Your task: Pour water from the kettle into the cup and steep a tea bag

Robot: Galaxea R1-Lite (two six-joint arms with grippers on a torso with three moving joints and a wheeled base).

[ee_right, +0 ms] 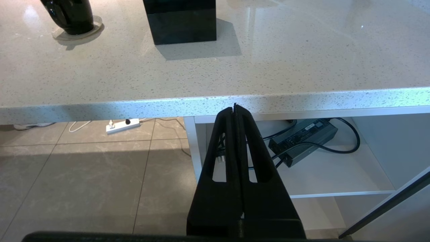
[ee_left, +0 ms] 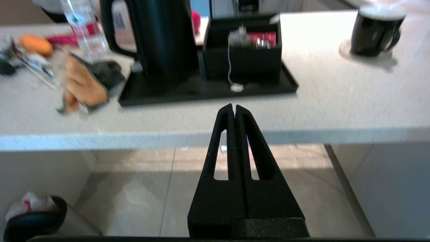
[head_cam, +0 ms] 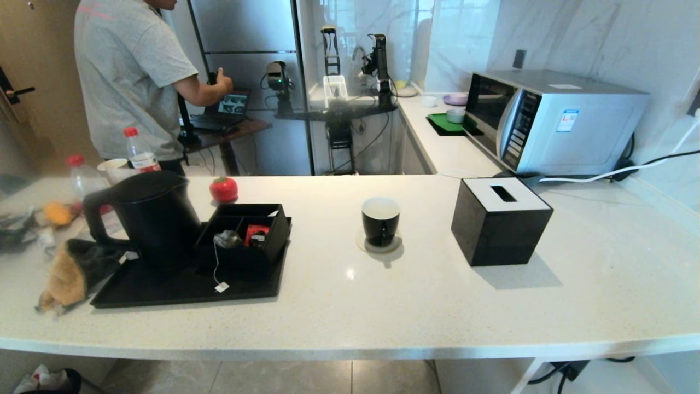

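Note:
The matte black kettle [head_cam: 150,219] [ee_left: 161,37] stands on a black tray [head_cam: 180,284] at the counter's left. Beside it on the tray is a black compartment box [head_cam: 249,232] holding the tea bag [head_cam: 228,238] [ee_left: 239,35]; its white string hangs over the box front and ends in a paper tag [head_cam: 221,287] [ee_left: 236,88]. The black cup with a white inside [head_cam: 380,220] [ee_left: 374,30] [ee_right: 70,15] sits on a clear coaster mid-counter. My left gripper [ee_left: 234,107] is shut and empty, below and in front of the counter edge. My right gripper [ee_right: 234,108] is likewise shut, under the counter's front edge.
A black tissue box [head_cam: 500,219] stands right of the cup, a microwave [head_cam: 552,123] behind it. Red-capped bottles [head_cam: 141,150], a paper cup [head_cam: 113,168], a red tomato-shaped thing [head_cam: 223,189] and a cloth bundle [head_cam: 71,271] crowd the left. A person [head_cam: 134,76] stands beyond the counter.

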